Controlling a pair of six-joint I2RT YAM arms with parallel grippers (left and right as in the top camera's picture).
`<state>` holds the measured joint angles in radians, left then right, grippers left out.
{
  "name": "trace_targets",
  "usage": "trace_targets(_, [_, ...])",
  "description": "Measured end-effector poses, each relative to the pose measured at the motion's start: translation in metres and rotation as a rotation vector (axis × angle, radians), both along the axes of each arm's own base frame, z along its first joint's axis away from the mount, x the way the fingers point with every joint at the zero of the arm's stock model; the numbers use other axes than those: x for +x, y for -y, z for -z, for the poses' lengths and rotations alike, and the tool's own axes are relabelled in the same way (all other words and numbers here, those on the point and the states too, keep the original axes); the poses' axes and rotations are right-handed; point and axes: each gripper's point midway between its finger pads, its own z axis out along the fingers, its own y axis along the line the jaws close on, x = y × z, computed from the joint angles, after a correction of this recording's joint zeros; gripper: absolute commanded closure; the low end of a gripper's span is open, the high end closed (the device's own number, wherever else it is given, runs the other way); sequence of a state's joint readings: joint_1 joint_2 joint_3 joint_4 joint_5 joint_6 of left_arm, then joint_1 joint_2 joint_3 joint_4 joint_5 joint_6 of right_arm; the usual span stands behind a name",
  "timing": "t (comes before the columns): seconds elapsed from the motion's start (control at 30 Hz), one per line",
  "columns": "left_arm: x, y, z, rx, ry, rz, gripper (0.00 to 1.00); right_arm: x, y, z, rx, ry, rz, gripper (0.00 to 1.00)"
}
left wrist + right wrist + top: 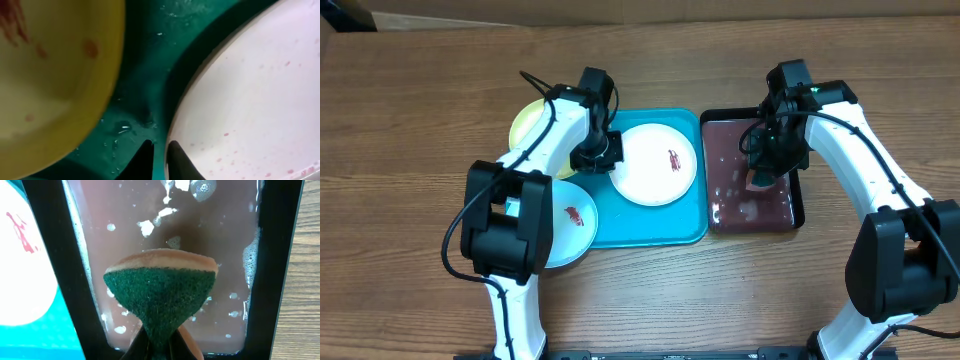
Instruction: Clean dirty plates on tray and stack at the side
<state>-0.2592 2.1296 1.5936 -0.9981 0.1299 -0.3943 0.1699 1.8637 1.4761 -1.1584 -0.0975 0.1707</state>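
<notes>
The left fingers (141,160) sit right at the left rim of the white plate (655,165). In the left wrist view they're nearly together, with just a thin slit of teal showing between them. One tip overlaps the plate's edge, and I honestly can't tell if they're pinching the rim or just touching it.

The right fingers (134,347) are clamped tight on a sponge (160,292), green scrub side toward the camera and tan foam behind it. The sponge hangs over the reddish water (200,240) in the black tray (798,200), at centre right of the overhead frame. There are foam flecks floating all over the water.

The white plate lies flat in the right half of the turquoise tray (650,228) and has a red smear near its middle. The yellow-green plate (528,125) is at the tray's upper left corner, partly under the left arm, with red-brown spots showing in the wrist view. The pale blue plate (570,225) is at the lower left, hanging over the tray's edge onto the desk (420,100), smear and all.
</notes>
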Motion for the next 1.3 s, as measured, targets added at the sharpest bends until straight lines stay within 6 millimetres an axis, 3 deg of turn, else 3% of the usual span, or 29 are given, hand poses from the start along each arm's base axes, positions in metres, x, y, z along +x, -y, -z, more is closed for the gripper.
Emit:
trace_targets(0.2, [0.001, -0.003, 0.000, 0.000, 0.000, -0.008, 0.83, 0.000, 0.000, 0.000, 0.000, 0.001, 0.001, 0.96])
trace_targets(0.47, [0.001, -0.003, 0.000, 0.000, -0.001, -0.011, 0.96, 0.000, 0.000, 0.000, 0.000, 0.002, 0.000, 0.96])
trace_targets(0.73, [0.001, -0.003, 0.000, 0.000, -0.002, -0.015, 0.96, 0.003, -0.001, 0.000, 0.002, 0.012, 0.000, 0.96])
trace_targets(0.97, [0.000, -0.003, 0.000, 0.000, -0.003, -0.015, 0.96, -0.007, 0.001, 0.000, -0.005, -0.027, 0.001, 0.96])
trace_targets(1.13, [0.000, -0.003, 0.000, -0.003, -0.006, -0.014, 0.96, 0.005, -0.001, 0.008, 0.004, 0.026, 0.000, 0.96])
trace_targets(1.3, [-0.001, 0.002, -0.001, -0.030, -0.011, -0.005, 0.96, -0.011, 0.002, 0.013, -0.007, -0.034, -0.029, 0.96])
